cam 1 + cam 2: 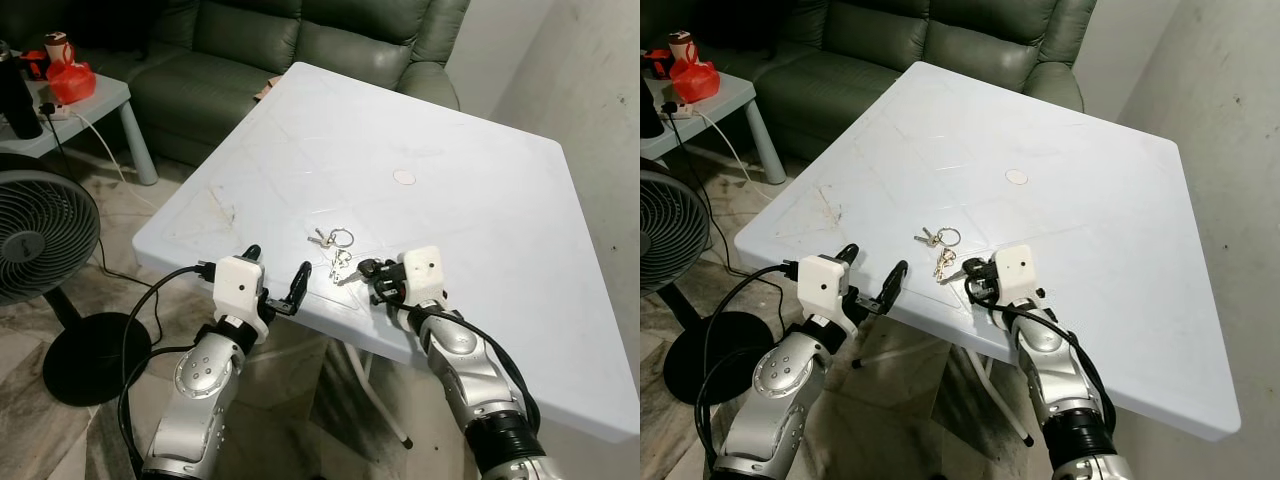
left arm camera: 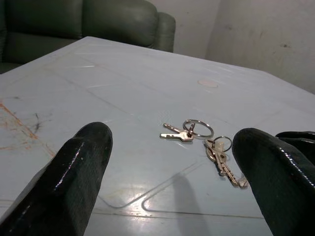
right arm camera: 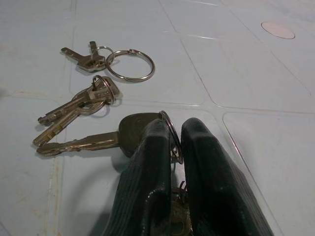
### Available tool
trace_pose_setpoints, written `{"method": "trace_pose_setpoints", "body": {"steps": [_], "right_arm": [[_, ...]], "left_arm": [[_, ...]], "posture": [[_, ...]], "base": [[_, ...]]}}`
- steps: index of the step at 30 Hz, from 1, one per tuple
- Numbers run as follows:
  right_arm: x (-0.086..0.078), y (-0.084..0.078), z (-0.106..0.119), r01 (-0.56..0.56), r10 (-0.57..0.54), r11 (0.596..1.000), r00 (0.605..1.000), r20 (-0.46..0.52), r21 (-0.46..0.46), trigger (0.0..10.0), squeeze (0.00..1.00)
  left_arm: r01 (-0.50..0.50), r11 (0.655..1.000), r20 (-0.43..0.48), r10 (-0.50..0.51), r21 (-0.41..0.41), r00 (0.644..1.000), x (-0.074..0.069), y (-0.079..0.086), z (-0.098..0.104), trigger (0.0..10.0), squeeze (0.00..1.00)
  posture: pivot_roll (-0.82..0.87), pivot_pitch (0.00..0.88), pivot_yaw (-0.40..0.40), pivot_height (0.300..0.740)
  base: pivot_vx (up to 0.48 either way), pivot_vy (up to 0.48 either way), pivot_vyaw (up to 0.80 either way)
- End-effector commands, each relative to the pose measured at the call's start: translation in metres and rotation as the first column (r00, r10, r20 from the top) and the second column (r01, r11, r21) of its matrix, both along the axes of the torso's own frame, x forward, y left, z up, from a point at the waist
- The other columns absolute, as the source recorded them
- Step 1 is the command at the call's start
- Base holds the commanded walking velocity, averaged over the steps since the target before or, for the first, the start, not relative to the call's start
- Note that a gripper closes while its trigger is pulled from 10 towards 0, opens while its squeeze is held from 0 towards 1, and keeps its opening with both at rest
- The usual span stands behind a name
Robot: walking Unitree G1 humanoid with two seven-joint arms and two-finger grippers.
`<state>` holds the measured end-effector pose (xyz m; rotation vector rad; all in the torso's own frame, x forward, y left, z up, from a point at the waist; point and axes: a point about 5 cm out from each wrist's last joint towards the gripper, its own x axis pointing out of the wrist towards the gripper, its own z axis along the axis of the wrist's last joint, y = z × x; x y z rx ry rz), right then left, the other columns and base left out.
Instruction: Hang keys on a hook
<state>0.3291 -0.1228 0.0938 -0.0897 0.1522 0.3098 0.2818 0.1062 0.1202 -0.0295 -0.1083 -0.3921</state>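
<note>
At the near edge of a white bench (image 1: 480, 200), we see the right tool (image 3: 176, 142) pinched narrow on a ring of the keys (image 3: 83, 105), its two fingers (image 3: 147, 167) nearly touching with the ring caught between them beside a dark-headed key. The rest of the bunch lies flat on the bench surface toward 11 o'clock of that tool, a large split ring farthest out. The left tool (image 1: 275, 275) hovers at the bench edge toward 9 o'clock of the keys, fingers spread wide, holding nothing. A green sofa (image 1: 300, 40) stands beyond at 12 o'clock, a fan (image 1: 40, 235) at 9 o'clock.
</note>
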Motion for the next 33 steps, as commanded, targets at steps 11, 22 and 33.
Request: {"method": "trace_pose_setpoints", "body": {"steps": [11,22,33], "right_arm": [[-0.002,-0.005,0.000,0.042,-0.042,0.999,0.999,0.017,-0.020,0.0,0.00],[0.005,-0.011,0.011,0.119,-0.121,0.988,0.993,0.013,0.098,0.0,0.00],[0.012,-0.022,0.048,0.166,-0.196,0.952,0.975,0.100,0.256,0.0,0.00]], "left_arm": [[-0.018,1.000,0.009,0.018,0.014,1.000,0.000,0.000,0.000,10.0,0.00],[-0.033,0.999,0.023,0.032,0.023,0.999,0.008,0.003,0.004,10.0,0.00],[-0.093,0.996,0.031,0.093,0.004,0.995,0.024,0.005,0.011,10.0,0.00]], "posture": [[0.04,0.116,-0.170,0.740],[0.04,0.106,-0.160,0.740],[0.05,0.068,-0.151,0.740]], "base": [[0.000,0.000,0.00],[0.000,0.000,0.00],[0.000,0.000,0.00]]}}
